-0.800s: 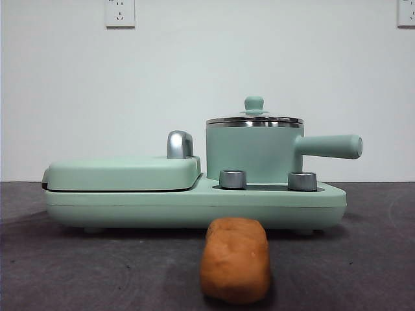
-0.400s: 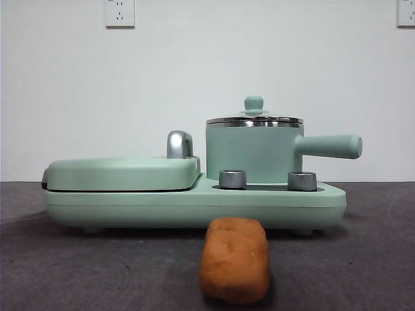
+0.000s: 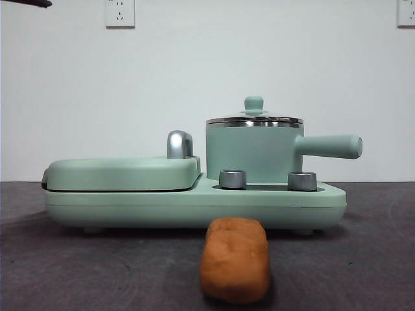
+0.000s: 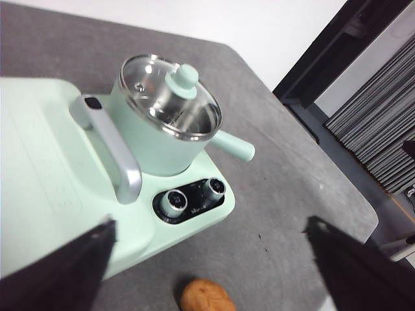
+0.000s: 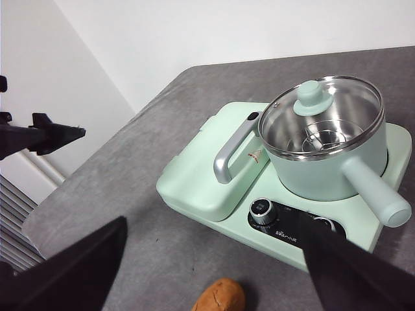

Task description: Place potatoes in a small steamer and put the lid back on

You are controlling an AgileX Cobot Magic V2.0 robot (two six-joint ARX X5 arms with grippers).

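**Dark arm tip appears at the upper corner; potato and pot unmoved**

Since half a second ago, one thing is new in the front view: a thin dark tip [image 3: 26,3] has come into the top left corner, high above the bench [image 3: 363,259]. Which arm it belongs to cannot be told from that view. Everything else sits where it was.

The potato [image 3: 235,260], an oblong orange-brown lump with rough matte skin, lies on the dark grey bench just in front of the mint-green cooker base [image 3: 194,204], apart from it and nearest the camera. In both wrist views it shows only partly, at the picture's edge [image 4: 206,296] [image 5: 219,295].

The small steamer [image 3: 254,154], a mint-green pot with a steel rim, stands on the right part of the cooker base. Its stubby green handle [image 3: 329,146] sticks out to the right in the front view. The lid [image 3: 254,119], glass with a steel rim and a small green knob, rests flat on the pot. Through the glass, the wrist views show a shiny steel interior [image 5: 321,133].

Left of the pot lies the flat hinged griddle [image 3: 123,172], closed, with a chrome handle [image 3: 179,144] beside the pot. Two silver dials [image 3: 233,179] sit in front of the pot.

The left gripper [image 4: 211,256] hangs high over the scene, its fingers spread wide and holding nothing. The right gripper [image 5: 214,259] is likewise raised, fingers wide and empty.
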